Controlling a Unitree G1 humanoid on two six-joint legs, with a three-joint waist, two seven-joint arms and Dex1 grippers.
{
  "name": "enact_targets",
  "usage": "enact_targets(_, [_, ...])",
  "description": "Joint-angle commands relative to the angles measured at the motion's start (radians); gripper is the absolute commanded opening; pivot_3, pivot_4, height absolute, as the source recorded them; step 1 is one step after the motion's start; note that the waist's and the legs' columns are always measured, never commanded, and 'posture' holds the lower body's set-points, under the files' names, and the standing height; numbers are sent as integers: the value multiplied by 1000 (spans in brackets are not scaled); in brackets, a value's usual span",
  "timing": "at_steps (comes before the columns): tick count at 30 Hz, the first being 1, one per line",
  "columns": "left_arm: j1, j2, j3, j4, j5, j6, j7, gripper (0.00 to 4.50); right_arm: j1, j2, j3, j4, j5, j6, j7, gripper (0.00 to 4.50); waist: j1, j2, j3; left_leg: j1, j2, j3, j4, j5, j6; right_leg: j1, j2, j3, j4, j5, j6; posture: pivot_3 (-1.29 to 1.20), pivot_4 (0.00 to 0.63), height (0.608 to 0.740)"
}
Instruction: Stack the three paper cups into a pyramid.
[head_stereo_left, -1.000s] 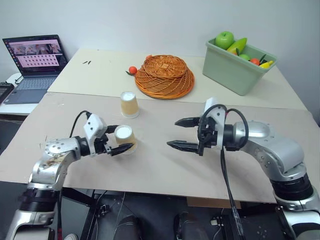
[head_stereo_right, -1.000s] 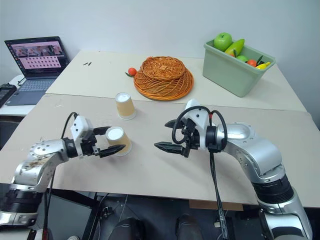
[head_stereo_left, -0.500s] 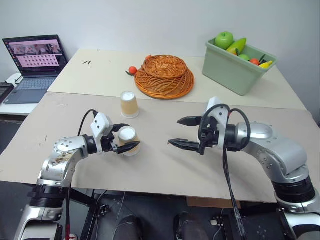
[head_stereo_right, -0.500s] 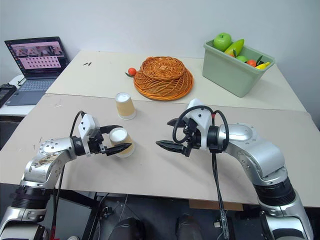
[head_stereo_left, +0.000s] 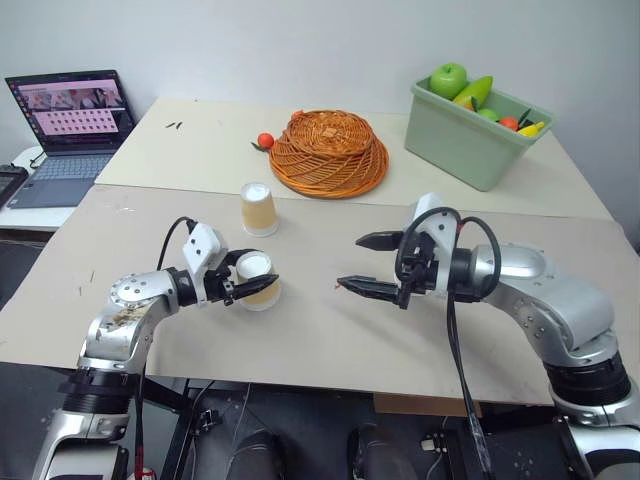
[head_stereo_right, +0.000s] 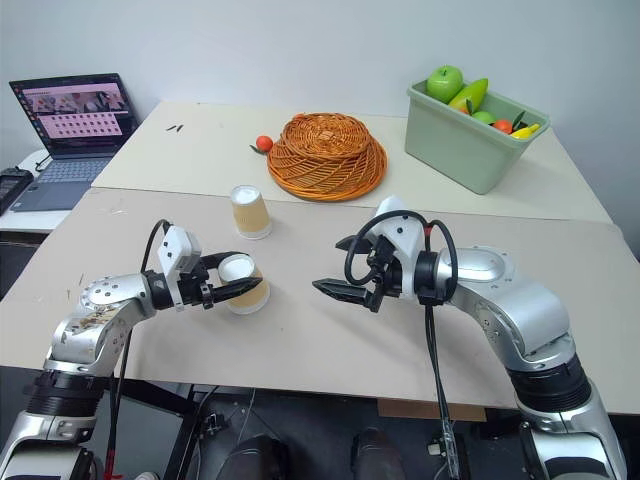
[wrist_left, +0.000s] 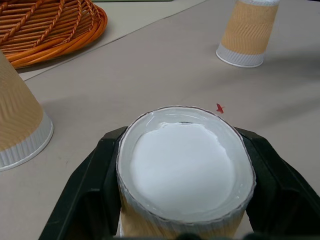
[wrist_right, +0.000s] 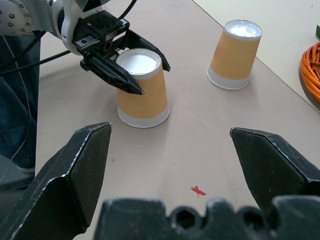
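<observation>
Three tan paper cups stand upside down on the table. One cup (head_stereo_left: 252, 267) sits near the front left, and my left gripper (head_stereo_left: 266, 280) is shut on it, a black finger (wrist_left: 102, 165) pressed on each side just below its white base. A second cup (head_stereo_left: 259, 209) stands behind it, apart. The third cup (wrist_left: 247, 32) stands farther off in the left wrist view; in the head views my right arm covers it. My right gripper (head_stereo_left: 350, 262) hangs open over the middle of the table, facing the held cup (wrist_right: 141, 95), nothing between its fingers.
An upturned orange wicker basket (head_stereo_left: 330, 150) sits at the back centre with a small orange fruit (head_stereo_left: 265, 141) beside it. A green bin (head_stereo_left: 470, 140) of fruit stands at the back right. An open laptop (head_stereo_left: 70, 120) is at the far left.
My left gripper's fingers have closed in onto the front cup. The right gripper has stayed open and in place.
</observation>
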Motion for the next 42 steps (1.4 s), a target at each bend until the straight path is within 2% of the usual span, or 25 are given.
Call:
enact_targets(1, [-85, -41, -20, -8, -1, -11, 5, 2595, -4, -6, -43, -8, -8, -5, -15, 4500, 3, 0, 0, -1, 0, 0, 1, 0, 0, 0, 0, 0, 0, 0, 0, 0, 150, 693])
enact_targets(5, [-201, -162, -90, 60, 26, -35, 22, 2595, -7, 8, -48, 6, -19, -13, -38, 4500, 19, 0, 0, -3, 0, -3, 6, -1, 1, 1, 0, -4, 1, 0, 0, 0, 150, 693])
enact_targets(10, [-255, -270, -156, 165, 82, -85, 24, 2595, -6, 31, -58, -3, -21, -7, -80, 4500, 16, 0, 0, -5, 0, -4, 7, -1, 2, 1, 0, -5, 1, 0, 1, 0, 150, 693])
enact_targets(19, [-232, -299, -213, 235, 136, -134, -15, 2595, 5, 37, -89, -35, -4, 17, -131, 4500, 12, 0, 0, -5, 0, -5, 8, -1, 2, 1, 0, -5, 1, 0, 1, 0, 150, 693])
enact_targets(20, [-231, -298, -208, 234, 132, -135, -18, 3612, 7, 37, -94, -36, -3, 18, -135, 4500, 12, 0, 0, -5, 0, -6, 8, -1, 2, 1, 0, -5, 1, 0, 1, 0, 150, 693])
enact_targets(22, [-235, -298, -194, 227, 129, -138, -9, 4331, 10, 36, -100, -36, -2, 19, -139, 4500, 12, 0, 0, -5, 0, -6, 8, -1, 2, 1, 0, -5, 1, 0, 1, 0, 150, 693])
enact_targets(23, [-240, -298, -185, 220, 126, -140, -3, 4480, 10, 37, -101, -34, -1, 19, -140, 4500, 12, 0, 0, -5, 0, -6, 8, -1, 2, 1, 0, -5, 1, 0, 1, 0, 150, 693])
enact_targets(31, [-241, -237, -64, -7, 3, 12, 37, 4480, 7, 47, -95, -11, -8, 9, -133, 4500, 12, 0, 0, -9, 0, -11, 9, -1, 2, 0, -1, -8, 0, 0, 1, 0, 150, 693])
enact_targets(34, [-211, -178, 56, -174, -123, 182, 111, 4480, 6, 45, -91, 3, -15, -1, -121, 4500, 8, 0, 0, -9, 0, -13, 9, -1, 2, 0, -1, -9, 0, 0, 1, 0, 150, 693])
enact_targets(36, [-191, -176, 165, -239, -204, 285, 228, 4480, 4, 46, -89, 16, -21, -10, -114, 4500, 8, 0, 0, -9, 0, -18, 9, -1, 2, 0, -1, -9, 0, 0, 1, 0, 150, 693])
enact_targets(38, [-165, -206, 222, -247, -171, 303, 373, 4480, 2, 49, -86, 30, -28, -19, -107, 4500, 8, 0, 0, -9, 0, -20, 9, -1, 2, 1, -1, -9, 0, 0, 1, 0, 150, 693])
enact_targets(42, [-103, -243, 213, -218, -14, 231, 563, 4480, -11, 57, -79, 55, -40, -33, -95, 4500, 12, 0, 0, -7, -2, -22, 9, -1, 2, 4, -2, -10, 0, 1, 1, 0, 150, 693])
